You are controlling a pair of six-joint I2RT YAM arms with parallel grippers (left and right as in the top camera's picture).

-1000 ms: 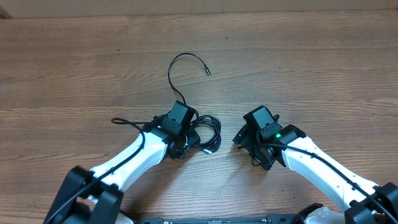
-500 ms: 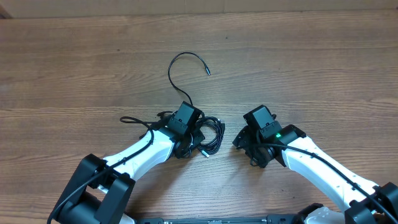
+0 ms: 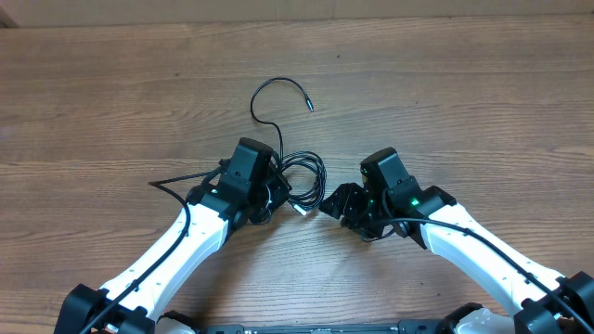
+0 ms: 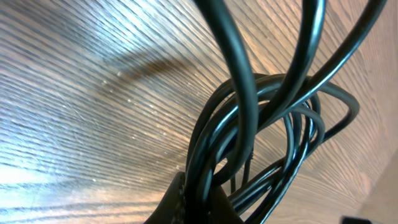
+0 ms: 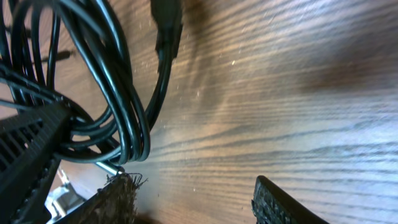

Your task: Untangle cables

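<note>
The left gripper (image 3: 271, 193) is clamped shut on the cables (image 5: 134, 118), whose bunched strands pass straight through its jaws in the left wrist view. The coil lies just to that gripper's right, between the two arms. The right gripper (image 5: 199, 205) stands open just beside the coil's near right edge, with only bare wood between its fingers (image 5: 280, 202). A silver plug tip (image 5: 109, 167) lies just beside one of them.

The wooden table (image 3: 464, 93) is bare on every side. Its far edge is well apart from the coil.

One loose strand (image 3: 253, 107) runs from the coil away from the robot, hooks over to the right, and ends in a plug tip (image 3: 309, 107) pointing back toward the robot.
</note>
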